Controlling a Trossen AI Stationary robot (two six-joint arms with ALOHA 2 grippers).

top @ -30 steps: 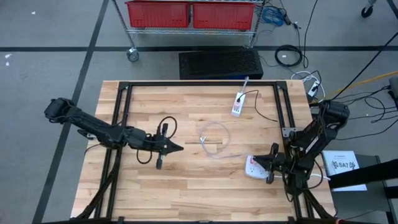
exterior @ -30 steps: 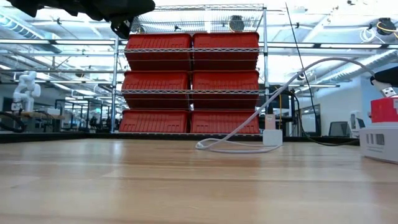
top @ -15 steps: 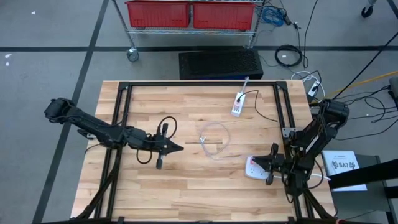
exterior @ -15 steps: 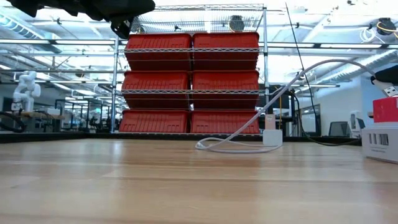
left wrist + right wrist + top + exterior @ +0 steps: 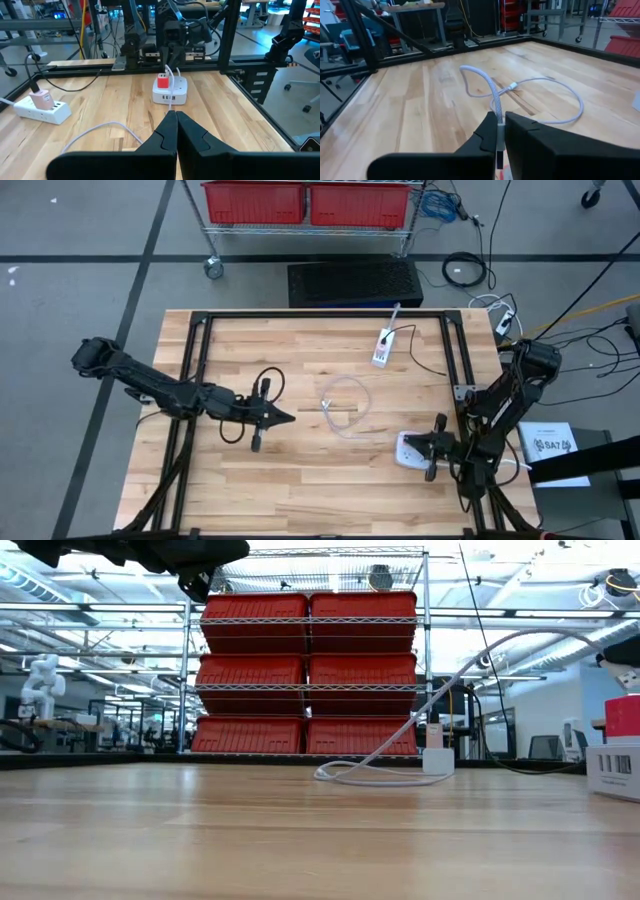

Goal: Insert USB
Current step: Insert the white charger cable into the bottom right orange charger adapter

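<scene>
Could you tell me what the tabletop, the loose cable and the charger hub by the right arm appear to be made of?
The tabletop looks like butcher-block wood, with visible plank seams and grain and a light sheen. The white cable seems sheathed in braided fabric, and it lies in soft loops. The charger hub appears to be smooth white moulded plastic with a red top piece, probably plastic too.
</scene>
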